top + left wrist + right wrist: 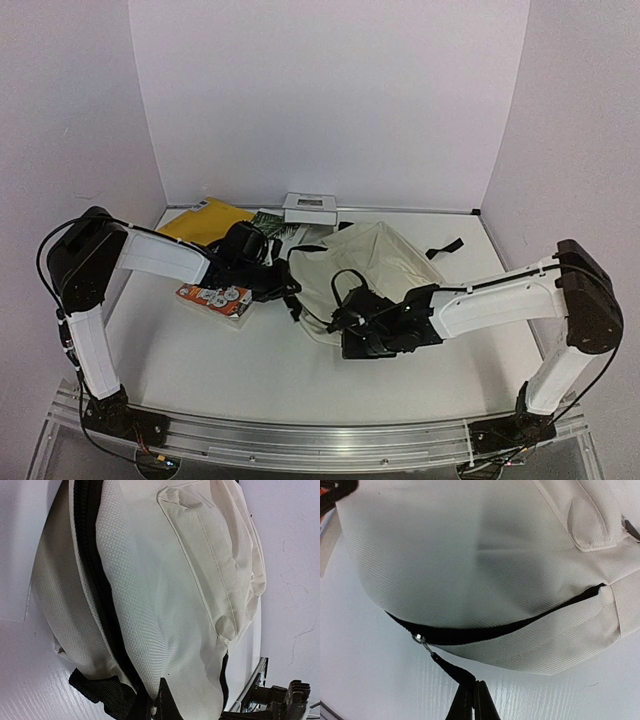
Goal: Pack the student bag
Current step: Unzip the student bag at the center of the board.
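The student bag [375, 262], cream fabric with black zips, lies in the middle of the table. My left gripper [287, 287] is at its left edge. In the left wrist view the left gripper [158, 705] is shut on the bag's cream fabric [165, 605] beside a black zip [95, 570], with a black webbing strap [100, 690] just left of it. My right gripper [345, 318] is at the bag's near edge. In the right wrist view the right gripper [473, 696] is shut on the black zipper pull [451, 666], which hangs from the metal slider [418, 639] of a closed zip [510, 629].
Left of the bag lie a yellow book [203, 220], a colourful picture book [214, 298] and a green-and-white book [277, 222]. A small white box [310, 207] stands at the back wall. A loose black strap [444, 248] trails off the bag to the right.
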Robot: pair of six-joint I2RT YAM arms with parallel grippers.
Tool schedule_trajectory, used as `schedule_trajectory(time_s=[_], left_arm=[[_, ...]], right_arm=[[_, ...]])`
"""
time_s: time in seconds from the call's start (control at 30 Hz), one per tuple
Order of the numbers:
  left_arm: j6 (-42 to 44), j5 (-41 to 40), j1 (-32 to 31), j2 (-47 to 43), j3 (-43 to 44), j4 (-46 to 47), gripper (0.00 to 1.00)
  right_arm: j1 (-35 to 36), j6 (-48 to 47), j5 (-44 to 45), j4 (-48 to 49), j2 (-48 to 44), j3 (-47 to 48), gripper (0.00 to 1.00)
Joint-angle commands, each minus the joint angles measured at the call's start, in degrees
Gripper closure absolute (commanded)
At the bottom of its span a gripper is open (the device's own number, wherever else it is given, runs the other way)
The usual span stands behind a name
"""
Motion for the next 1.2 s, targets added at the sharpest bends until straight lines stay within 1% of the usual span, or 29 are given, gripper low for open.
schedule_trajectory(time_s=[0.0, 0.13, 0.43, 0.53, 0.57, 0.6, 0.63, 0.7, 0.73, 0.8, 0.9, 1.17], left_arm=[[1.4, -3.8, 2.8, -0.3, 1.7, 0.2, 1.00], [2.4, -5.0, 2.9, -1.0, 1.6, -0.9, 1.00], [2.3, -5.2, 3.8, -1.9, 0.5, -1.1, 0.99], [0.7, -3.0, 3.8, -1.6, 0.4, 0.5, 0.85], [-0.4, -1.3, 3.8, -1.3, 0.1, 2.1, 0.75], [-0.9, -0.9, 3.8, -1.2, 0.0, 3.0, 0.70], [-2.1, 1.0, 3.8, -0.7, -0.3, 4.7, 0.62], [-3.3, 2.8, 3.7, -0.1, -0.8, 6.6, 0.52], [-4.2, 3.6, 3.7, 0.0, -1.3, 7.9, 0.48], [-6.1, 5.1, 3.7, 0.2, -2.7, 10.6, 0.43], [-7.1, 5.1, 3.1, 0.1, -3.7, 10.9, 0.38], [-8.9, 4.6, -1.0, 1.1, -3.0, 10.1, 0.35]], right_arm=[[0.3, 1.5, 0.4, -5.8, -4.3, -1.2, 1.00], [-0.6, 0.6, -1.2, -5.9, -6.0, -0.5, 1.00], [-7.5, -6.5, -7.3, -5.5, -8.1, -2.4, 1.00], [-7.9, -9.1, -10.4, -4.5, -8.6, -1.2, 1.00], [-7.8, -9.4, -11.2, -3.8, -8.7, -0.6, 1.00], [-7.8, -9.5, -11.7, -3.6, -8.7, -0.5, 1.00], [-7.8, -9.6, -12.8, -2.9, -8.6, -0.1, 1.00], [-7.8, -9.5, -12.8, -2.3, -8.5, 0.2, 1.00], [-7.8, -9.3, -14.2, -2.1, -8.6, 0.3, 1.00], [-7.8, -9.1, -14.7, -1.6, -8.7, 0.3, 1.00], [-7.8, -9.0, -14.9, -1.1, -9.1, 0.8, 1.00], [-7.8, -9.4, -16.2, 0.1, -10.1, 2.6, 1.00]])
